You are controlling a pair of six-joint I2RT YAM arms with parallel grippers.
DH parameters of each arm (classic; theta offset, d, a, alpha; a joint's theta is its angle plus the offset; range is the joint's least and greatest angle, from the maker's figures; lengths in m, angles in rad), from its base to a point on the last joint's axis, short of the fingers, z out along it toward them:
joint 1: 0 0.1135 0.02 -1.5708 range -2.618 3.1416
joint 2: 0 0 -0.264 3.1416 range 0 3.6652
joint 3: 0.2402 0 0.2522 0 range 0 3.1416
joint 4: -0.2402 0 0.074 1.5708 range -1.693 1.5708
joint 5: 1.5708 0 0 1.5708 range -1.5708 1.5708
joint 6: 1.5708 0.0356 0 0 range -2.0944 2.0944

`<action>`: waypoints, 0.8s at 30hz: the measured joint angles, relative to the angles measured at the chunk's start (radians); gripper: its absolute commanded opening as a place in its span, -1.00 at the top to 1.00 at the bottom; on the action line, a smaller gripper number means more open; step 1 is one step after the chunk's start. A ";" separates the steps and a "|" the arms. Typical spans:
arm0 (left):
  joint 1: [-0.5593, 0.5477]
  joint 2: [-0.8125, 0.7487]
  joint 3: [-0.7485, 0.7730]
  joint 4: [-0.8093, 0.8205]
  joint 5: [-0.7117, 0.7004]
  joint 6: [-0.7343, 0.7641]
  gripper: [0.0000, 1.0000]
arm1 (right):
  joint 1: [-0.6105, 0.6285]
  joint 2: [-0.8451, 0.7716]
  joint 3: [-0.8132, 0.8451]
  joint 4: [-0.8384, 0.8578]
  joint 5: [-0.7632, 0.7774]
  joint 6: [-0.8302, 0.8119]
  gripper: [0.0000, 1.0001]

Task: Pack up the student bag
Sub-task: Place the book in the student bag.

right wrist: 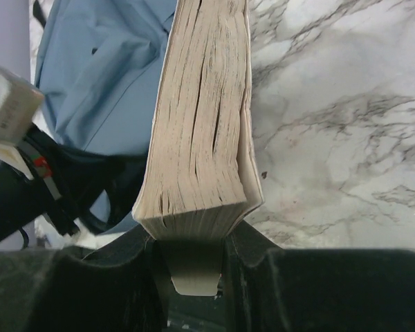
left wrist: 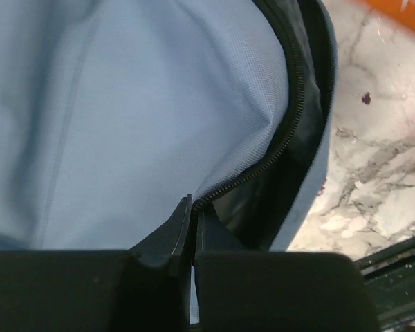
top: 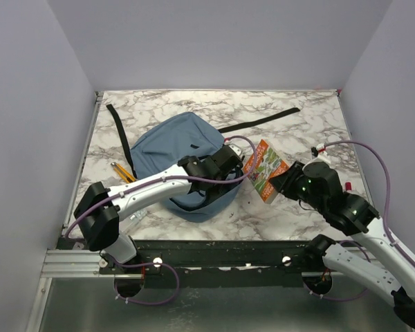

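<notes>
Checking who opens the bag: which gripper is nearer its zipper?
Left. The left gripper is pinched shut on the zipper edge of the student bag; the right gripper holds a book beside it.

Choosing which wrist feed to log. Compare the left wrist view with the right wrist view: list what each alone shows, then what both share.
Left wrist only: the zip of the student bag, with the left gripper shut on the zip edge. Right wrist only: the page edges of the book, clamped in the right gripper. Both: the bag's blue fabric and the marble table.
</notes>
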 measured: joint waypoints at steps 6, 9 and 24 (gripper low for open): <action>0.001 -0.103 0.055 -0.022 -0.146 0.034 1.00 | 0.000 0.014 -0.002 0.012 -0.164 0.041 0.99; 0.008 -0.153 0.088 -0.021 -0.214 0.056 1.00 | 0.000 0.031 -0.013 0.048 -0.261 0.085 0.99; 0.068 -0.169 0.179 -0.018 -0.283 0.131 1.00 | 0.000 0.108 -0.099 0.219 -0.607 0.364 0.99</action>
